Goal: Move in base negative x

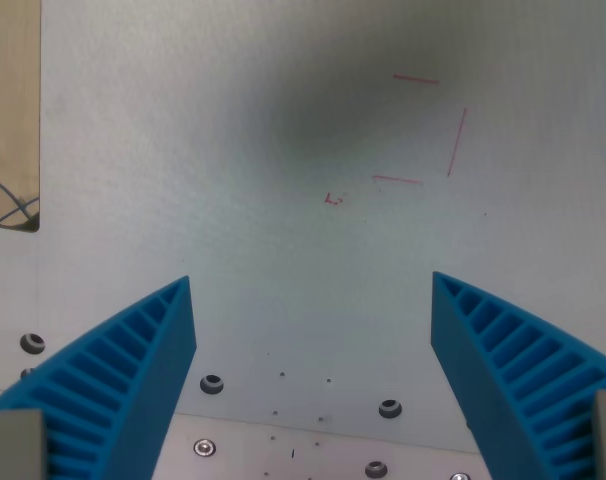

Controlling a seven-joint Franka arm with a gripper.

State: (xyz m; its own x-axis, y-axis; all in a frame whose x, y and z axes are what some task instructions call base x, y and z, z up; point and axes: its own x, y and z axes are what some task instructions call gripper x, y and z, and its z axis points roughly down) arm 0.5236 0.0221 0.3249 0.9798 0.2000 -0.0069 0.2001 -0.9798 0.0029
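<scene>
My gripper (313, 283) points down at a pale grey table surface (233, 150). Its two blue ribbed fingers (133, 370) stand far apart at the wrist view's lower left and lower right. Nothing lies between them. A soft dark shadow falls on the surface ahead of the fingers. Thin red pen lines (455, 142) mark the surface at the wrist view's upper right, with a small red mark (333, 199) near the middle.
A narrow wooden slot (15, 110) runs down the wrist view's upper left. Several screw heads (212, 384) sit along the plate's edge at the bottom, between and beside the fingers.
</scene>
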